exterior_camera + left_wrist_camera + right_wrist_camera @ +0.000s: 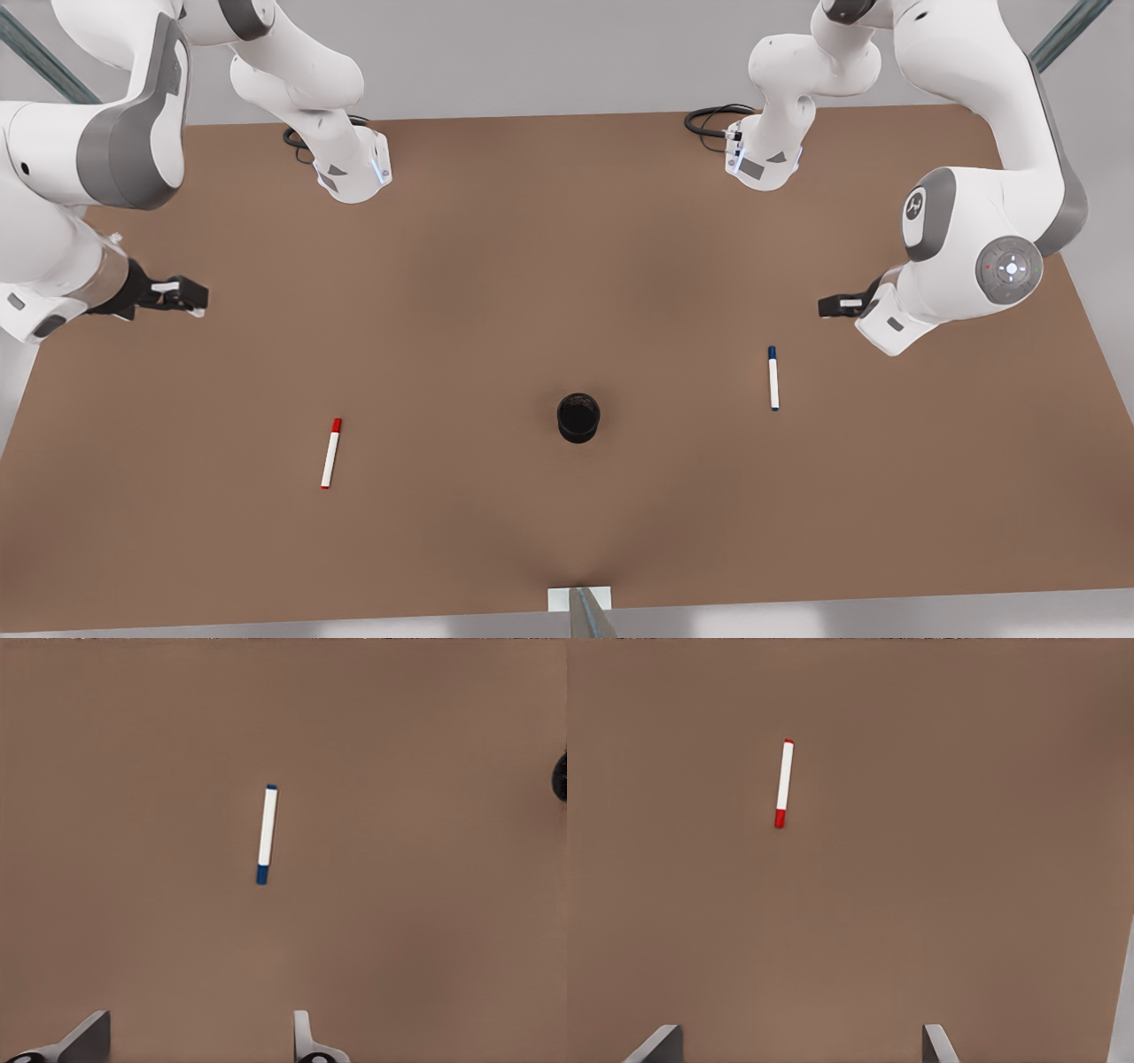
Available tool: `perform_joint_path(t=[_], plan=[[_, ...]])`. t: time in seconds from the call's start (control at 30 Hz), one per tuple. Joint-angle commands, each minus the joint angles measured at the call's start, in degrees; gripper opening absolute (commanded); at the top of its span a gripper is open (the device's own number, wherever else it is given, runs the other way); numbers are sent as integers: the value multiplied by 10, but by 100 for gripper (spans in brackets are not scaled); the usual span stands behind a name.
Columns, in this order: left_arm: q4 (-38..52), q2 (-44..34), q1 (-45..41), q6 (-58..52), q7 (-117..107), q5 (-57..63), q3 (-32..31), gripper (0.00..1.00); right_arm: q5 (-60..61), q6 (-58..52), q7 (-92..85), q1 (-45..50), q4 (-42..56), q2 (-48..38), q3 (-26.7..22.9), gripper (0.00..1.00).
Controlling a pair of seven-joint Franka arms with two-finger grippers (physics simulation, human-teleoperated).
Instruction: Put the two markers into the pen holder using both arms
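**Both grippers hanging open above the table, markers lying untouched**

We are looking at a brown table (496, 292) with the black holder (578, 417) standing upright just right of centre in the lower half of the front view. The red marker (330, 453) is lying flat at the lower left of that frame, well apart from the holder, its red cap pointing up-frame. The blue marker (773, 377) is lying flat to the right of the holder, also well apart, its blue cap up-frame.

We are matching the arms by the wrist views. The left wrist view is showing the blue marker (267, 835) beyond the fingers (84, 1038), so the left gripper (837, 306) is the one at the front view's right. Its arm is folding down from the upper right corner, with the wrist turned towards frame centre, and the gripper is hanging just up-frame and right of the blue marker. Its fingers are standing wide apart, gripping nothing.

The right wrist view is showing the red marker (784, 782) farther off beyond the fingers (657, 1043), so the right gripper (182, 295) is at the front view's left edge. Its arm is reaching in from the upper left, forearm angling down towards the left edge. These fingers are also spread wide and empty, well up-frame and left of the red marker.
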Motion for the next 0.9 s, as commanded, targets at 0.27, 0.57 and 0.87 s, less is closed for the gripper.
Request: perform_joint_path(t=[0.27,0.57,0.87], plan=[[-158,75,-11,322,-5,0,1,100,23,225,-9,7,18,190,5,100],[-223,162,-19,521,54,-2,0,100,28,394,46,18,6,295,5,100],[-228,205,-18,527,54,-3,0,100,59,492,109,16,-48,355,5,100]])
